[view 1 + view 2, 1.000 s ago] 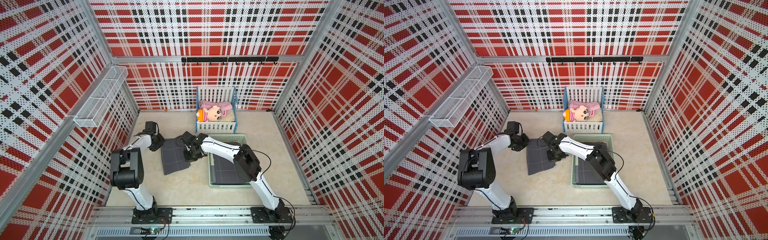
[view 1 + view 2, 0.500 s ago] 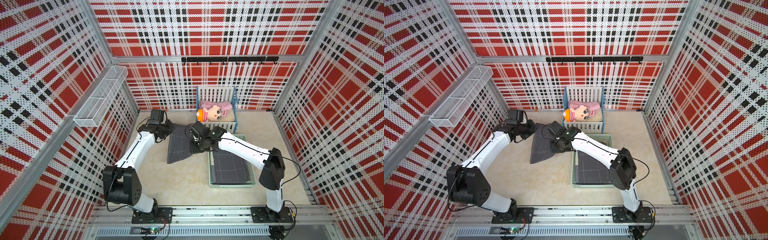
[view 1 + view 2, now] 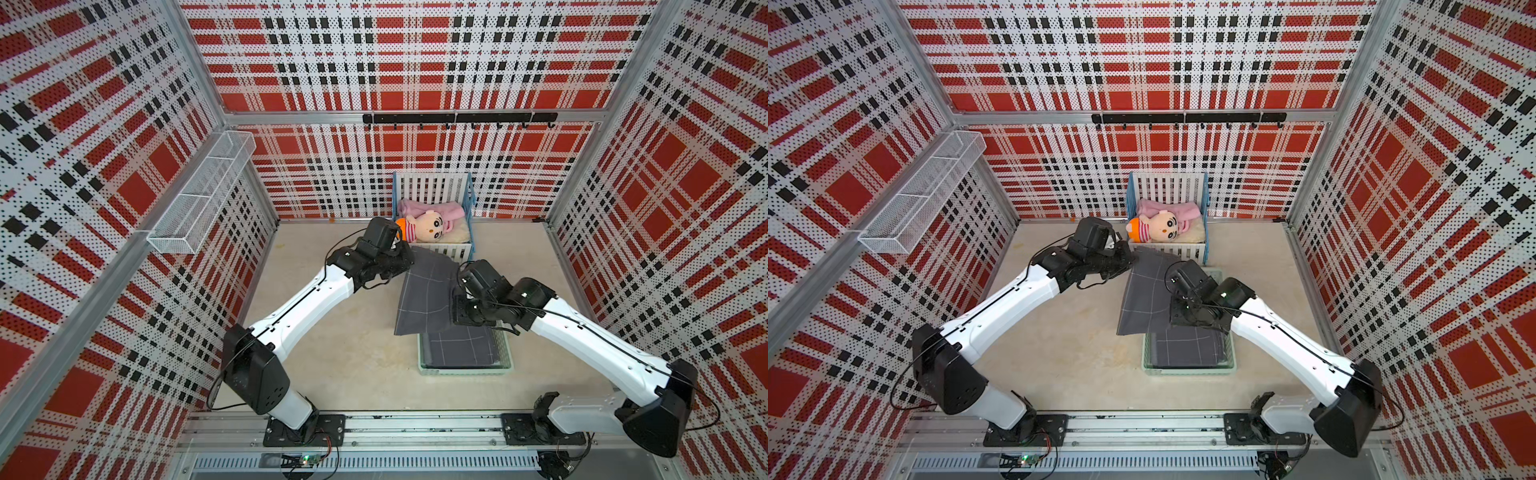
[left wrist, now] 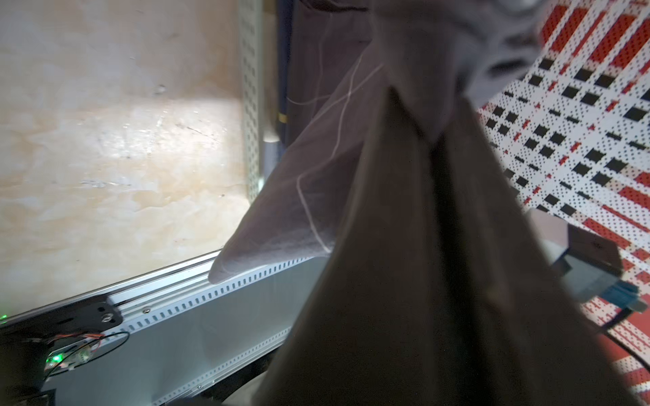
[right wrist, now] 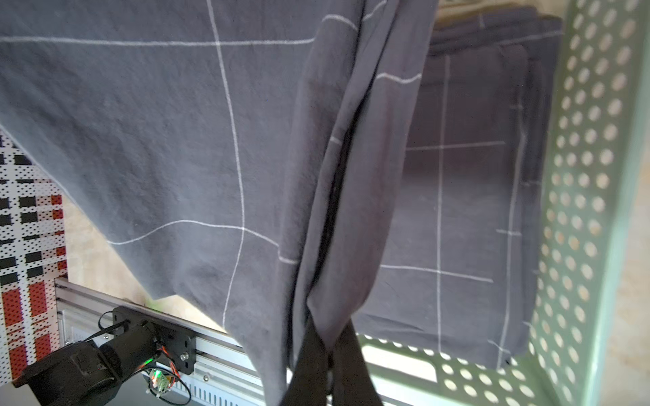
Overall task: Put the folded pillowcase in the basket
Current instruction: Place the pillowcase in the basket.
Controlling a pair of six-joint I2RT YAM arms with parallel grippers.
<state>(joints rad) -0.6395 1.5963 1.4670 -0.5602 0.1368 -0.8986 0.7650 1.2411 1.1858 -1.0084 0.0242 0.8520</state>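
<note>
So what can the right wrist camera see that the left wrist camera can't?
Only the right wrist view shows the right claw pinching the pillowcase. Only the left wrist view shows a blurry grey-and-blue box. Both show the hanging pillowcase, tan floor, and plaid wall.

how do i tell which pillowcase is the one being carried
Look to the toy crib at the back wall, then the mint-green basket just in front of it. Over the basket's far left corner hangs the pillowcase, pinched by the left pincer and the right pincer. Unlike the folded cloth of the same grey grid lying flat in the basket, it is raised and draping.
</note>
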